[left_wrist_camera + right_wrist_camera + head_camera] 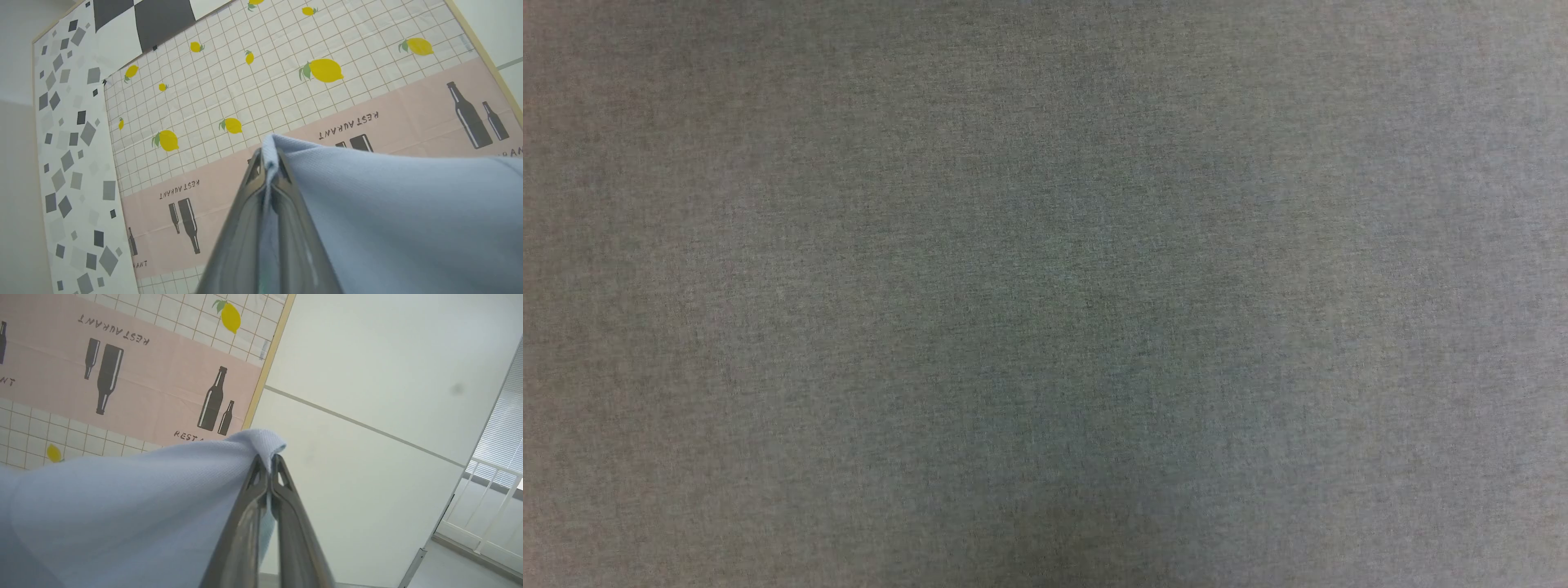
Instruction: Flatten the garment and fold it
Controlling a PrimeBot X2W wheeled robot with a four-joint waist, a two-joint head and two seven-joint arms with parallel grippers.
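Garment (pixel 408 220) held up by two corners, over the table.
My left gripper (pixel 269 165) and right gripper (pixel 269 461) each pinch a corner tight; I should pull it straight, then lower it flat.

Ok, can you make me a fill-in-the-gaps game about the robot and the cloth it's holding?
The left gripper and the right gripper each pinch the light ___ garment. The checked sheet has yellow ___ printed on it. Its pink band shows dark ___ beside the word RESTAURANT.
Missing words: blue; lemons; bottles.
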